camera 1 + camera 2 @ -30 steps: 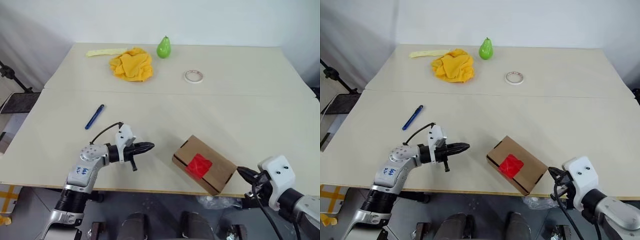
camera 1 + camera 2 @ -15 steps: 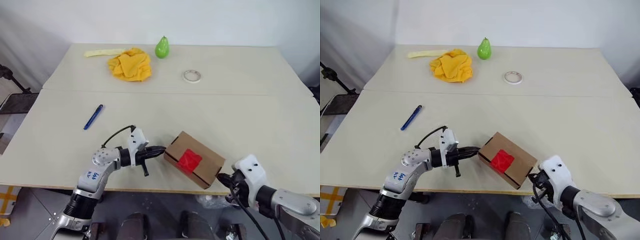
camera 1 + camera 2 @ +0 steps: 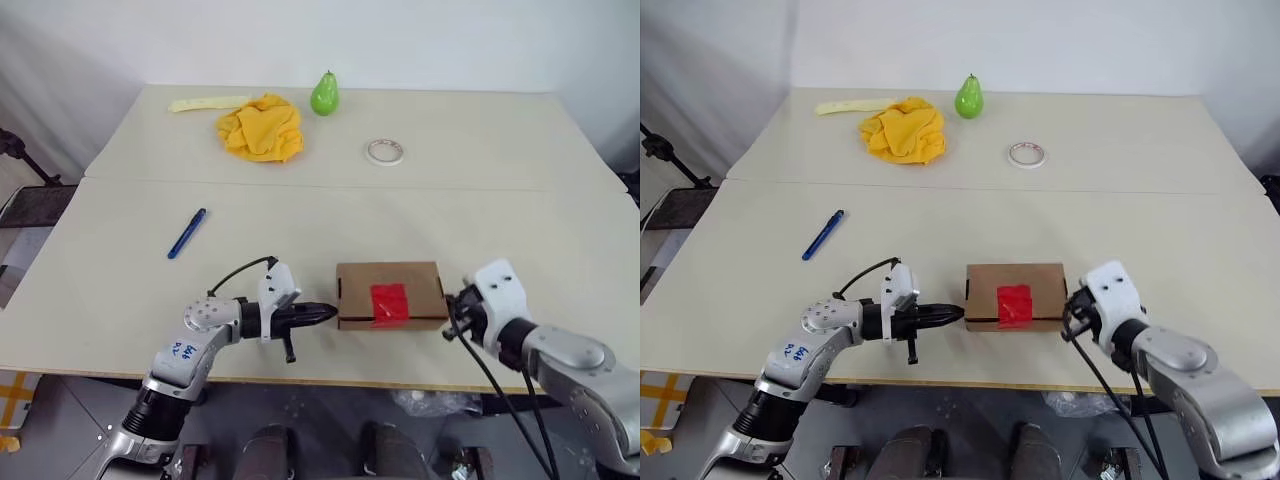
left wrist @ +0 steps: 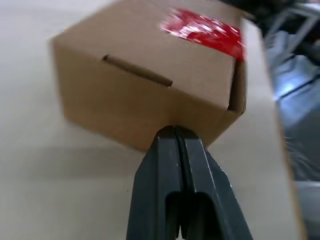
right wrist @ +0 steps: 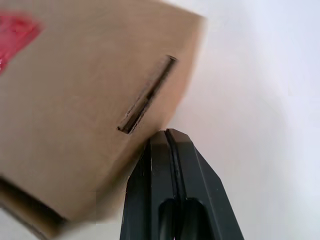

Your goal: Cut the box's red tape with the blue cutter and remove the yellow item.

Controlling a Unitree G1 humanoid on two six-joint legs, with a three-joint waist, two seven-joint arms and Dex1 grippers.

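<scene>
The brown box lies near the table's front edge, squared to it, with the red tape over its top and front. My left gripper is shut, its tips against the box's left end. My right gripper is shut too, its tips at the box's right end. Neither holds anything. The blue cutter lies alone on the table, left of and behind the left gripper. The yellow item is out of view.
At the back of the table sit a yellow-orange cloth heap, a pale yellow strip, a green pear and a white tape roll. The table's front edge runs just before the box.
The box has swung from skewed to square with the table edge. My right gripper moved back and left, at its right end. My left gripper moved right, up to the box's left end.
</scene>
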